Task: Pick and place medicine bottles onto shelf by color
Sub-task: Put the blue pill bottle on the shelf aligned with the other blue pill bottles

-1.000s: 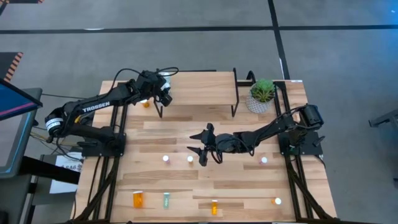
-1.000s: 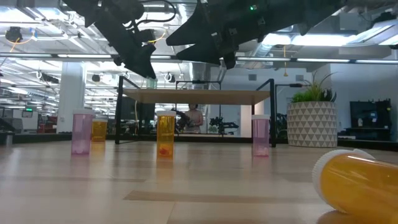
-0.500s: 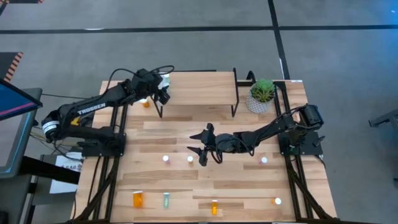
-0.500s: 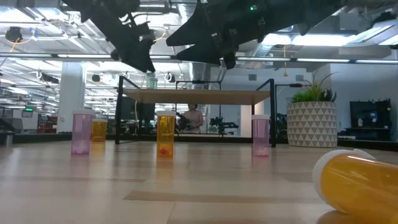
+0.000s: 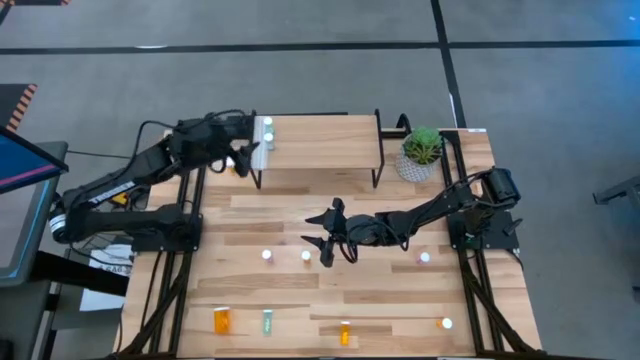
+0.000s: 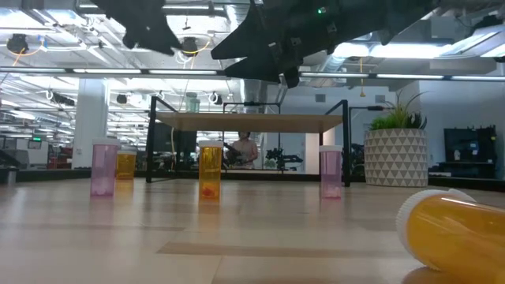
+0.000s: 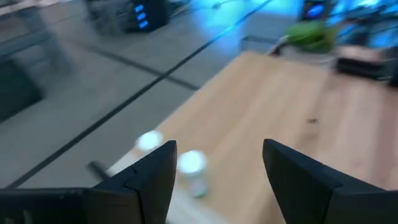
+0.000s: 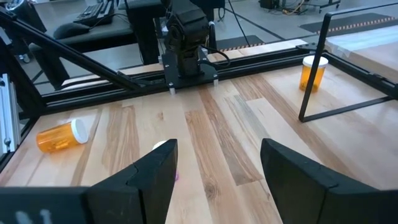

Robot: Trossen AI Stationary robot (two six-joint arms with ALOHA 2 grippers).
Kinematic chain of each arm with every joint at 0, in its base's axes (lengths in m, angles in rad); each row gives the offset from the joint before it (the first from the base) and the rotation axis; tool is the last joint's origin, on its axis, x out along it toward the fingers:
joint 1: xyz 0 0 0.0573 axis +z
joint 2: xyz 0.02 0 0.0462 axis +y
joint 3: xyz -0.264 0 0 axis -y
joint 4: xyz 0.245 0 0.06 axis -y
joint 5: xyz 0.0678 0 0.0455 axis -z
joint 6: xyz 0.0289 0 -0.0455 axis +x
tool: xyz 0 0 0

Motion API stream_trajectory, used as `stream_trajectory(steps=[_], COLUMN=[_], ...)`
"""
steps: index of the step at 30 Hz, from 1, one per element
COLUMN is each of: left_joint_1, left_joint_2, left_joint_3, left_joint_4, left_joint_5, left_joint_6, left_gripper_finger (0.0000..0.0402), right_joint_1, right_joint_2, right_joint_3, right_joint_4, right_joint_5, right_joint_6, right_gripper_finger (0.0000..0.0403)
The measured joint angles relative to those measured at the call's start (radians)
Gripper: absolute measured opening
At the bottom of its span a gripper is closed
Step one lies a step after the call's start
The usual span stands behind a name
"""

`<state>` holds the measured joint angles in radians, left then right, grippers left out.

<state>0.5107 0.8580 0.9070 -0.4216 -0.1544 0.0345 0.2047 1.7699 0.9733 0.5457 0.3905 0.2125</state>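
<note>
Near edge of table [image 5: 400, 310]: an orange bottle [image 5: 222, 320] lies on its side, a green bottle [image 5: 267, 321] just beside it, a small orange bottle [image 5: 345, 333] farther along, and a white-capped bottle [image 5: 446, 323] towards the right
Middle row: two white-capped bottles [image 5: 267, 256] and [image 5: 306, 256] stand near each other, and a pink bottle [image 5: 424, 259] stands on the right side
Right gripper [image 5: 322, 236]: hovers above the table centre, over the middle row, fingers spread and empty
Shelf [image 5: 320, 135]: stands at the far side on black legs, with two white-capped bottles [image 5: 267, 128] upright at its left end, one pale green [image 7: 192, 171]
Left gripper [image 5: 246, 154]: off the shelf's left end, fingers spread apart, holding nothing
Beside shelf: an orange bottle [image 5: 236, 167] stands on the table by the left legs
Far right corner: a potted plant [image 5: 421, 153] stands next to the shelf
</note>
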Motion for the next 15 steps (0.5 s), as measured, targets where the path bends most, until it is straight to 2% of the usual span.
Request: stream_trajectory(steps=[7, 15], left_joint_1=[-0.148, -0.342], left_joint_2=[-0.089, -0.193], left_joint_3=[-0.034, -0.214], left_joint_4=[0.017, 0.170], left_joint_5=[0.016, 0.018], left_joint_6=[-0.004, -0.101], left_gripper_finger=[0.0226, 0.0226], right_joint_1=[-0.006, -0.011], right_joint_2=[0.000, 0.000], right_joint_3=[0.000, 0.000], right_joint_4=[0.000, 0.010], right_joint_5=[0.000, 0.000], right_joint_6=[-0.010, -0.018], right_gripper_finger=[0.0255, 0.0255])
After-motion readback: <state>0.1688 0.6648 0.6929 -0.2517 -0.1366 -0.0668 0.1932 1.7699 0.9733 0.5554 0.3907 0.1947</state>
